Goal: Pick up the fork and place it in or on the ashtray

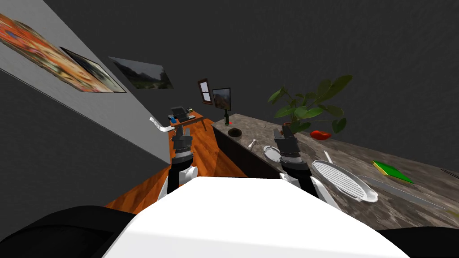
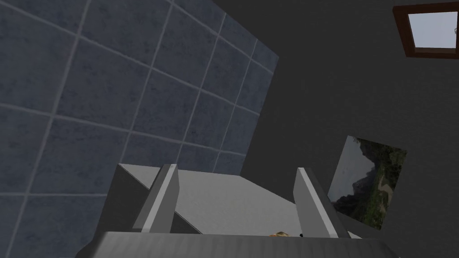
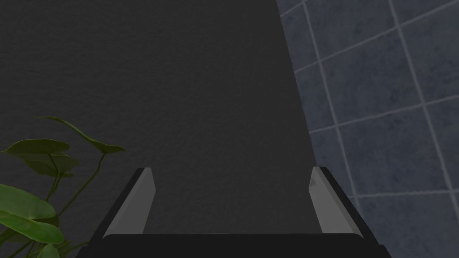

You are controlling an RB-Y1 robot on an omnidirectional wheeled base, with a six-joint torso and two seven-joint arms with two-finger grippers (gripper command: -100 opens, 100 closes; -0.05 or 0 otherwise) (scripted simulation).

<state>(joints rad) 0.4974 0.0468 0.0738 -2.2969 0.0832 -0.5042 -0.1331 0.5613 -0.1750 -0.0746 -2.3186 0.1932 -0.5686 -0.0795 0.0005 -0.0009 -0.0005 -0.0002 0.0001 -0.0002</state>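
Note:
A small white utensil, which I take for the fork (image 1: 252,143), lies on the dark marbled counter (image 1: 417,179) near its front edge. The ashtray (image 1: 234,132) is a low black dish further along the counter, by a dark bottle (image 1: 226,118). My right gripper (image 1: 282,131) is raised above the counter beside a white plate (image 1: 271,153), to the right of the fork. In the right wrist view it (image 3: 231,197) stands open with nothing between its fingers. My left gripper (image 1: 183,130) hangs over the wooden floor, left of the counter, and is also open and empty (image 2: 233,197).
A ribbed white oval dish (image 1: 344,180) sits close to my right forearm, with a white stick-like piece (image 1: 328,156) behind it. A red object (image 1: 320,134), a leafy plant (image 1: 309,107), a green book (image 1: 392,171) and a long knife (image 1: 403,192) share the counter. A small wooden desk (image 1: 190,118) stands beyond.

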